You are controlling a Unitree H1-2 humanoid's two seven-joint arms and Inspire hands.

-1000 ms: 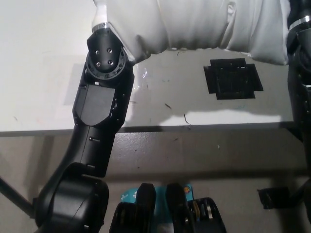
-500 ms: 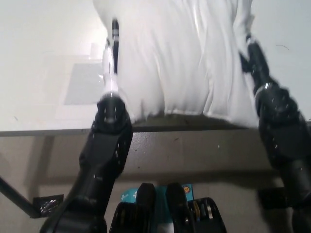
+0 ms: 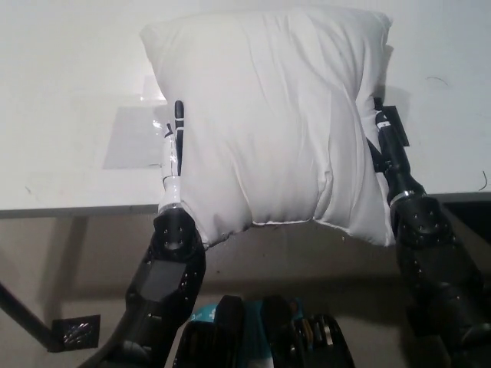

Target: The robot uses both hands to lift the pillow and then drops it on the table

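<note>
A large white pillow (image 3: 268,115) fills the middle of the head view, over the white table (image 3: 61,92), its lower edge hanging past the table's front edge. My white left hand (image 3: 175,149) presses against the pillow's left side, one dark-tipped finger pointing up along it. My black right hand (image 3: 386,142) presses into the pillow's right side, partly sunk in the fabric. The pillow is squeezed between both hands. Whether its underside touches the table is hidden.
A shiny clear patch (image 3: 134,138) lies on the table left of the pillow. A bit of black tape (image 3: 400,132) shows beside my right hand. The table's front edge (image 3: 77,208) runs across the picture, with floor and a black bracket (image 3: 73,333) below.
The pillow has come down from high near the camera, where only its lower part showed, to table height, now fully in view. Both arms have lowered with it, still at its sides.
</note>
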